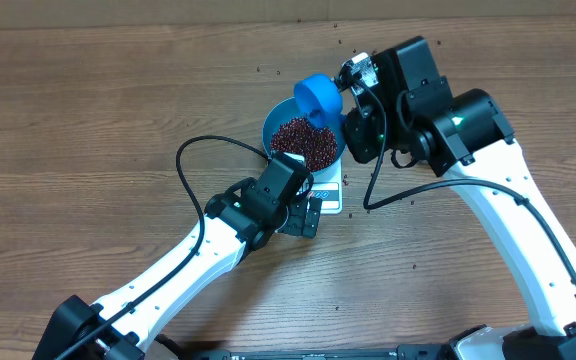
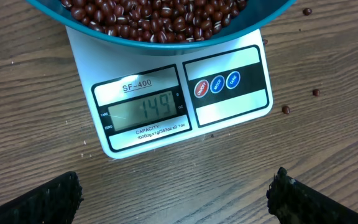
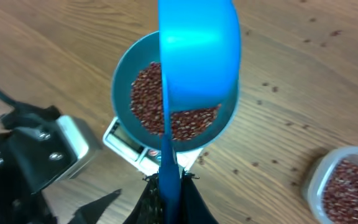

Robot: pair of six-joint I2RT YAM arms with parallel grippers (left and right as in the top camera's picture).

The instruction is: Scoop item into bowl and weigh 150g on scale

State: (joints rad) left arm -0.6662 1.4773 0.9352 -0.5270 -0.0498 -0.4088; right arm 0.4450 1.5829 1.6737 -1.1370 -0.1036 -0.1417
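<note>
Over the bowl [image 1: 271, 126], right pincer [image 3: 166, 198] is clamped on the scoop [image 3: 197, 56], left pincer [image 2: 176, 200] gapes empty by the scale [image 2: 179, 106]. Display says 149, so I'd guess just a few more beans [image 1: 305, 143].

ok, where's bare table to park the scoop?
Free: the wide table left of the bowl, beyond the cable; also the strip in front of the scale, between left arm and right arm. Crowded: round the bowl, with left hand and scoop close in; stray beans and the tub on the right arm's side.
</note>
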